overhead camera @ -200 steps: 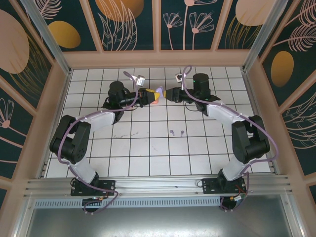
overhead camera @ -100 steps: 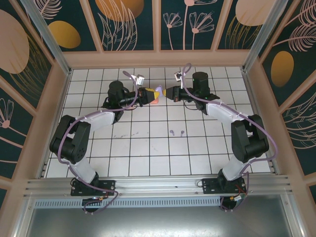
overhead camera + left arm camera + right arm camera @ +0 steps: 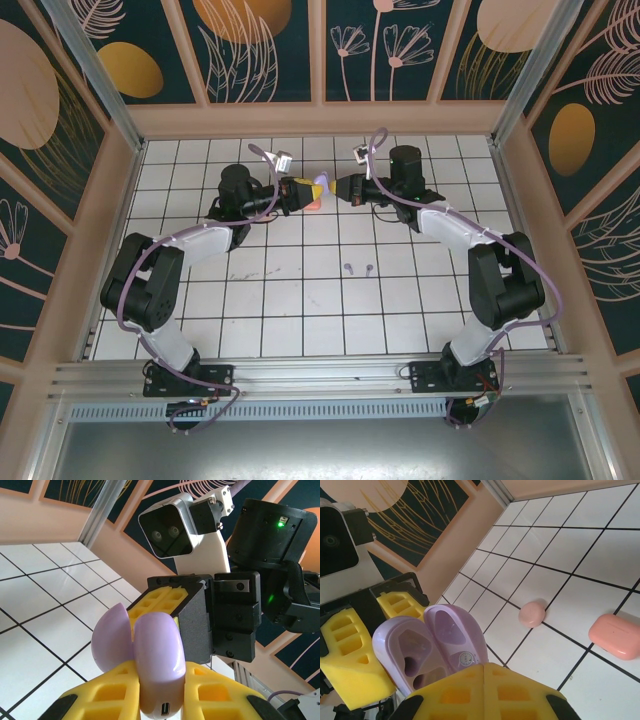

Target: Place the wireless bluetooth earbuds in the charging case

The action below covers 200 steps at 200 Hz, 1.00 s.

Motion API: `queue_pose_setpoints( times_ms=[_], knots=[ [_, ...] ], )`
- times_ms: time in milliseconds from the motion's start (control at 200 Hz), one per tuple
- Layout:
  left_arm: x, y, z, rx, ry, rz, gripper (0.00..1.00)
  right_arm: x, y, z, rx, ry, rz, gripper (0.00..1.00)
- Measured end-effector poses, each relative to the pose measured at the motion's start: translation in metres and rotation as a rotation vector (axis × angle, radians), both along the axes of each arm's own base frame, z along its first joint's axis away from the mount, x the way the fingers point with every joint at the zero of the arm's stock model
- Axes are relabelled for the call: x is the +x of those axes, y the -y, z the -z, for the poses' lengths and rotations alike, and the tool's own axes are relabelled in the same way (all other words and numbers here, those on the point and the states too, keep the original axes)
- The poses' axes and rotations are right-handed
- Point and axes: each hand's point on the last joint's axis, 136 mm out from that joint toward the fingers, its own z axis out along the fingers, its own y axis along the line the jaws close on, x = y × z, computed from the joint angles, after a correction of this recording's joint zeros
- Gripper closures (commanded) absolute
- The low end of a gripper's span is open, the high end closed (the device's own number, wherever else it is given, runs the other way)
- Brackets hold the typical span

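Right gripper (image 3: pixel 485 676) has just closed its fingers, apparently on nothing, at the open lid of the purple charging case (image 3: pixel 430 645) clamped in the left gripper (image 3: pixel 298 194); two purple earbuds (image 3: pixel 348 268) lie apart on the table (image 3: pixel 300 320), so insertion is not yet begun.

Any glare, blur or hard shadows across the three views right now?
Left wrist: soft glare streak on the purple case, no motion blur. Right wrist: even light, faint shadow under the pink case. Top external: evenly lit, purple earbuds barely resolved.
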Motion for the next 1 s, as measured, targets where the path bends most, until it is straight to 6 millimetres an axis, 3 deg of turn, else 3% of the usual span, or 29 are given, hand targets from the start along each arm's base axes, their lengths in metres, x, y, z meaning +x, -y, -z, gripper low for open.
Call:
queue_pose_setpoints(
  times_ms=[551,1001],
  knots=[
    [-0.014,0.004,-0.015,-0.045,0.013,0.090,1.00,-0.009,0.008,-0.012,0.018,0.003,-0.041,0.72],
    [-0.019,0.006,-0.023,-0.051,0.031,0.127,1.00,-0.013,0.008,-0.020,0.037,0.021,-0.084,0.72]
  ],
)
